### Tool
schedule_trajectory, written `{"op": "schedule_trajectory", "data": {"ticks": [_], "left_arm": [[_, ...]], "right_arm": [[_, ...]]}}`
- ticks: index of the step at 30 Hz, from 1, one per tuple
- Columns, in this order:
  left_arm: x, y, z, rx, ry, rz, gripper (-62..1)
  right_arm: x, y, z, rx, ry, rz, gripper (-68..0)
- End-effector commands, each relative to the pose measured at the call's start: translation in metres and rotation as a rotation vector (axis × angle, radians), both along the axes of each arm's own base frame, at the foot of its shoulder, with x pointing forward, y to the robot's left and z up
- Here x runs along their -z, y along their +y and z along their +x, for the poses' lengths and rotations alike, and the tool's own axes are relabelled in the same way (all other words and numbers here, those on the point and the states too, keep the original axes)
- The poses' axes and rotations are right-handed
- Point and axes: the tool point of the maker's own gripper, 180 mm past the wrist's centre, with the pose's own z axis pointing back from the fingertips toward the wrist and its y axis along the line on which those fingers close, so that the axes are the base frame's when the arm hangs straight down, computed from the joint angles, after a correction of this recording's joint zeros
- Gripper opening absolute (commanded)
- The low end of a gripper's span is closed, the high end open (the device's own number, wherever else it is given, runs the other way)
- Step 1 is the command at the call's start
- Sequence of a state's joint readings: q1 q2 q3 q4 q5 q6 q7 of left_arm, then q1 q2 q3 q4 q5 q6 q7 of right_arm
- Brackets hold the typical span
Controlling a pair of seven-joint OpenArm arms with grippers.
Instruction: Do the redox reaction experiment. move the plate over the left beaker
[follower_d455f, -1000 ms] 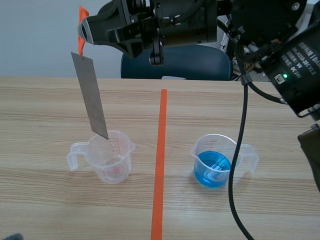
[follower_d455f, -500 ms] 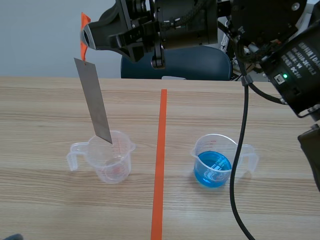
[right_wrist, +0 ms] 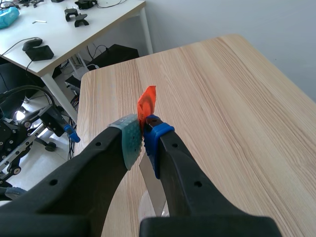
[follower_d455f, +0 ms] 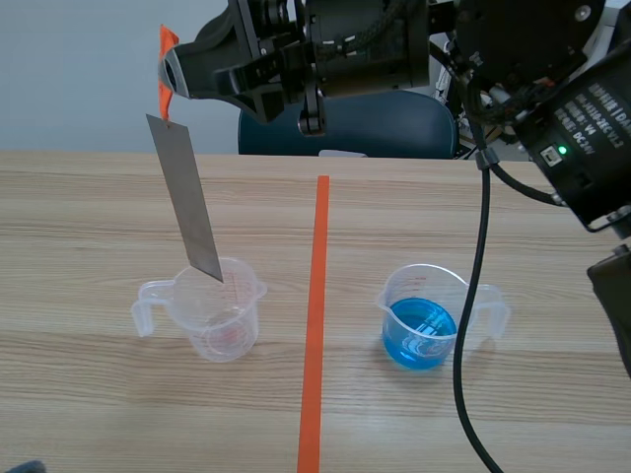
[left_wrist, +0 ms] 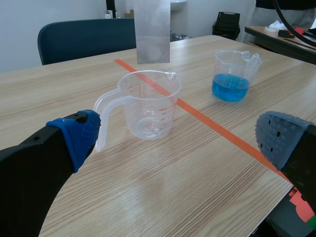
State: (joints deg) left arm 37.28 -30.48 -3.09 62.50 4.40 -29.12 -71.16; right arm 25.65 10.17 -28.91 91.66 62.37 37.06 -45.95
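Over the left beaker: the plate (follower_d455f: 185,197), a thin grey metal strip, hangs tilted, with its lower corner at the beaker's mouth and its upper end leaning toward the robot's left.
Plate's lower edge: in the left wrist view it appears just above the rim, not dipped inside.
Plate's top: an orange tab (right_wrist: 147,101) sticks up from it.
Right gripper (right_wrist: 143,136): raised across the far side of the table, both pads clamped on the orange tab, so the plate dangles beneath it.
Left gripper (left_wrist: 177,137): fingers spread wide with nothing between them, well above the table and near the left beaker's handle side.
Left beaker (follower_d455f: 212,310): clear plastic with red scale marks, upright on the table (follower_d455f: 89,227), its handle pointing away from the tape line; it looks almost empty.
Right beaker (follower_d455f: 426,313): clear and upright on the other side of the tape line, well apart from the left one.
Blue liquid (follower_d455f: 419,337): fills the lower part of the right beaker.
Tape line (follower_d455f: 315,325): orange-red, running between the two beakers toward the far edge.
Chair (follower_d455f: 385,128): dark blue, behind the table's far edge.
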Motion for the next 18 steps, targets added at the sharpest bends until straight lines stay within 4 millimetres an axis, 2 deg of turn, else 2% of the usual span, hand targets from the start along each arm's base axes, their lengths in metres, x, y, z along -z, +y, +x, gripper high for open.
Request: {"op": "schedule_trajectory", "data": {"ticks": [1, 18], "left_arm": [[-0.0072, 0.0004, 0.0022, -0.01, -0.024, -0.021, 1.4], [-0.0072, 0.0005, 0.0023, -0.011, -0.026, -0.019, 1.4]], "right_arm": [[-0.0133, 0.0008, -0.0004, -0.005, -0.024, 0.035, -67.3], [-0.0116, 0.0006, -0.0003, -0.004, -0.024, 0.025, -67.3]]}}
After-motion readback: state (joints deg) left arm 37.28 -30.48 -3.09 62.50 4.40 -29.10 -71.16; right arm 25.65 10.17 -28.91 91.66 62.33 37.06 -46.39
